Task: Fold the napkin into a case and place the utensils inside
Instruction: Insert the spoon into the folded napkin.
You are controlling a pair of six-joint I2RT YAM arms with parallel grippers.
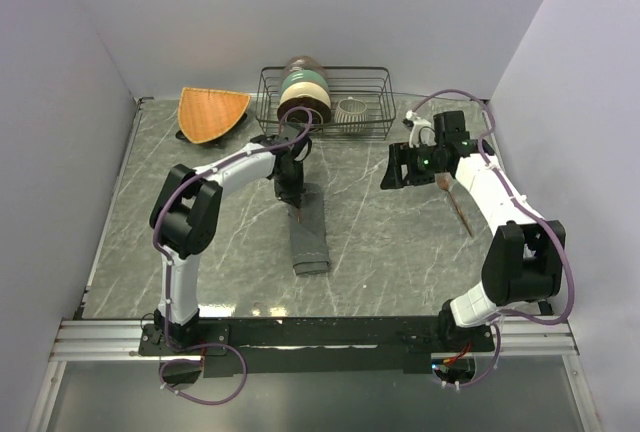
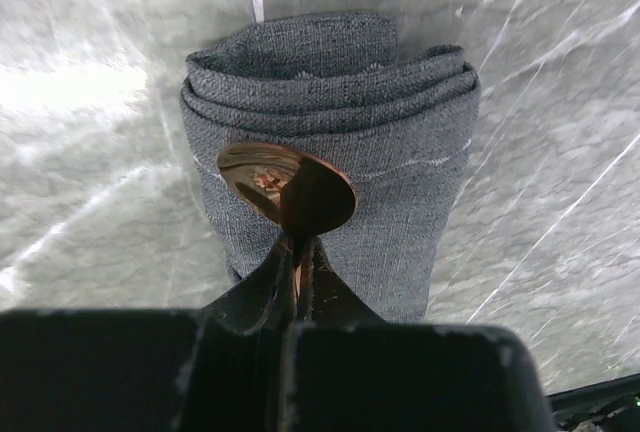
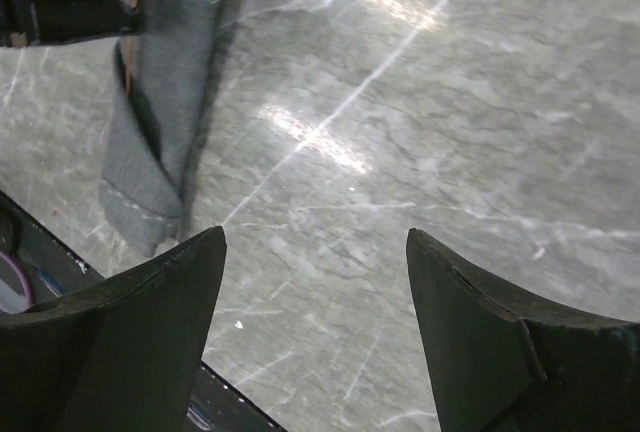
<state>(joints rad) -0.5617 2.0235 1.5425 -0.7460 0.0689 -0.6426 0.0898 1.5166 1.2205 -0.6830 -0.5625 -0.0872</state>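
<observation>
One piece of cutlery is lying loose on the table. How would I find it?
Look to the right side of the marble table, beside the right arm. A slim copper-coloured utensil lies flat there; unlike the spoon pinched in the left gripper over the grey case, nothing holds it.

My jaws are matt black plastic. The spoon [image 2: 288, 190] is polished copper-coloured metal. The case [image 2: 400, 162] is coarse matt grey cloth. The bench [image 3: 450, 102] is glossy, grey-veined; the 12 o'clock rack [image 1: 376, 70] is dark wire.
</observation>
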